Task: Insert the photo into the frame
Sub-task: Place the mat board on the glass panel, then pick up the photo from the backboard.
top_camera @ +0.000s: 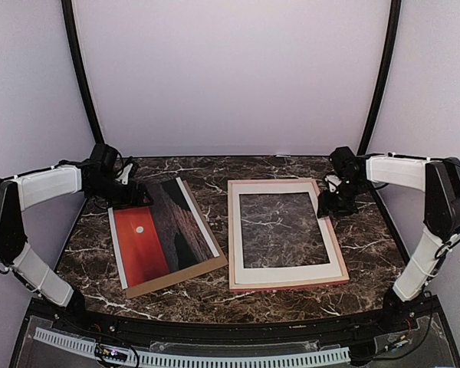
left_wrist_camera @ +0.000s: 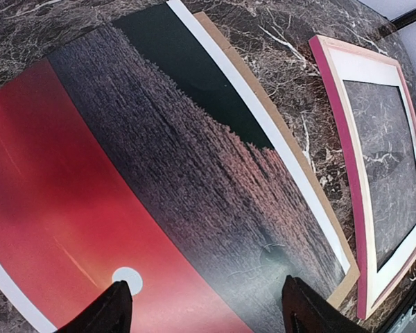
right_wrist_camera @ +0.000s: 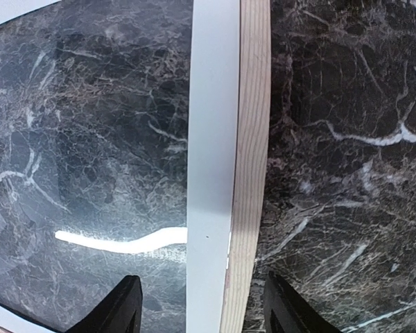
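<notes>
Both arm bases sit at the near edge of the desk (top_camera: 215, 303). Just past them on the left half lies a brown backing board (top_camera: 176, 277), flat and skewed to the desk edges. Its near-right corner ends just beside the left rail of the frame (top_camera: 287, 285); can't tell if they touch. The photo (left_wrist_camera: 145, 194) lies flat on that board, face up, not in the frame. The red sky and white sun (left_wrist_camera: 127, 279) are toward the left desk edge and the dark land toward the frame, with a strip of board showing along the photo's right and near sides. The frame lies flat on the centre-right of the desk, roughly square to the edges. A white mat (right_wrist_camera: 211, 139) sits inside the rails, and marble shows through its window with a glare streak across it. Further back, the left hand (left_wrist_camera: 204, 305) hovers over the far-left corner of the photo. It is released, its fingers (left_wrist_camera: 107, 309) spread wide, nothing between them, no contact with the print visible. The right hand (right_wrist_camera: 204, 305) is at the frame's right rail near its far-right corner. It is also released: one finger is over the window side and the other over bare desk, the wood rail and mat strip run between them, and neither finger visibly presses on them.
</notes>
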Controlling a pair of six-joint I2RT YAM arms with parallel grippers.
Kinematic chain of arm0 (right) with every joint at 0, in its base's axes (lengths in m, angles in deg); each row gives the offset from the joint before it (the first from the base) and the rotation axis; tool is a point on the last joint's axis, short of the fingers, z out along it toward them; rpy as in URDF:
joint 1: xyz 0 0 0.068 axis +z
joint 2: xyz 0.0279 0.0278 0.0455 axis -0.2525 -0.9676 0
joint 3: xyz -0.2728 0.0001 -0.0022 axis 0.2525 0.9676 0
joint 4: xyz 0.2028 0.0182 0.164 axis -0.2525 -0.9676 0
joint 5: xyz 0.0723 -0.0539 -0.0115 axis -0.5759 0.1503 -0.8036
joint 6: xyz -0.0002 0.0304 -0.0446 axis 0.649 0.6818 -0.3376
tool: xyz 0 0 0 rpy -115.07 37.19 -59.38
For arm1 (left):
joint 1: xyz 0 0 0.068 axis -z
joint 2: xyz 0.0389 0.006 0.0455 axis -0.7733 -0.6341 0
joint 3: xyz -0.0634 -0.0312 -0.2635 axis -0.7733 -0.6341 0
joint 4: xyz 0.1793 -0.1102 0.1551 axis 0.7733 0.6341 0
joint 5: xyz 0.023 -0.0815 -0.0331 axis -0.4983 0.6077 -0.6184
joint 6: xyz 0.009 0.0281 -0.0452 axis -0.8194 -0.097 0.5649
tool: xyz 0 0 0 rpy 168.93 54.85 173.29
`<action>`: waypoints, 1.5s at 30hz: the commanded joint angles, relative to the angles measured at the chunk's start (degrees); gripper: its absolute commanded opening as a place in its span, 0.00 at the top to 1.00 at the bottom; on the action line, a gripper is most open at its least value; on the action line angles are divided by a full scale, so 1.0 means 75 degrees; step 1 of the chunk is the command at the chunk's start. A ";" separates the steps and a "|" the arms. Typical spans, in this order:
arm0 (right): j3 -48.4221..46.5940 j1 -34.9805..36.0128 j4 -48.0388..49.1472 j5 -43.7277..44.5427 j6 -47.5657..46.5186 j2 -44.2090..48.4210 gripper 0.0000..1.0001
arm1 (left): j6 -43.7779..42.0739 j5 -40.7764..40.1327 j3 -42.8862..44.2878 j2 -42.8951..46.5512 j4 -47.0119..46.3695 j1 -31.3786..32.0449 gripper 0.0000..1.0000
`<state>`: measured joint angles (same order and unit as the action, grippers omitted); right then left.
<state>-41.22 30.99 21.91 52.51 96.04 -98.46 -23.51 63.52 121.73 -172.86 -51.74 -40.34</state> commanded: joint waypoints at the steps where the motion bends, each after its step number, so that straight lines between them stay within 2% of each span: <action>1: -0.0263 -0.0042 -0.0138 0.0577 0.0094 0.0351 0.36 | -0.0112 -0.0491 0.0119 -0.0029 0.0442 0.0032 0.21; 7: -0.0316 0.0353 0.0186 0.0449 0.0346 0.0671 0.36 | -0.0029 -0.1354 0.0158 0.0012 0.0665 0.0021 0.14; 12: -0.0721 0.1707 0.0986 -0.0033 0.0831 0.0263 0.37 | 0.0001 -0.2006 0.0123 0.0056 0.0875 -0.0020 0.03; 17: -0.1873 0.3112 0.1790 -0.0551 0.1201 -0.1009 0.37 | 0.0208 -0.1399 -0.0263 0.0288 0.0799 -0.0547 0.01; 20: -0.2915 0.3723 0.1939 -0.0811 0.1285 -0.1993 0.38 | 0.0347 -0.0673 -0.0582 0.0468 0.0623 -0.1249 0.01; 24: -0.4475 0.4366 0.1909 -0.1043 0.1349 -0.3326 0.38 | 0.0547 -0.0424 -0.1023 0.0618 0.0443 -0.1979 0.01; 28: -0.5528 0.4703 0.1903 -0.1294 0.1534 -0.4258 0.39 | 0.0865 -0.0013 -0.1330 0.0526 0.0197 -0.2436 0.01; 32: -0.5926 0.4866 0.2032 -0.1477 0.1721 -0.4767 0.40 | 0.1119 0.0428 -0.1528 0.0275 0.0044 -0.2854 0.02; 45: -0.5648 0.4998 0.2406 -0.1723 0.1954 -0.5132 0.43 | 0.1155 0.0579 -0.1617 -0.0133 -0.0034 -0.3005 0.07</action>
<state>-83.82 67.84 37.62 40.46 109.77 -135.86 -15.03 67.04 110.14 -173.43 -51.60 -62.48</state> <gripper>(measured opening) 0.573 0.940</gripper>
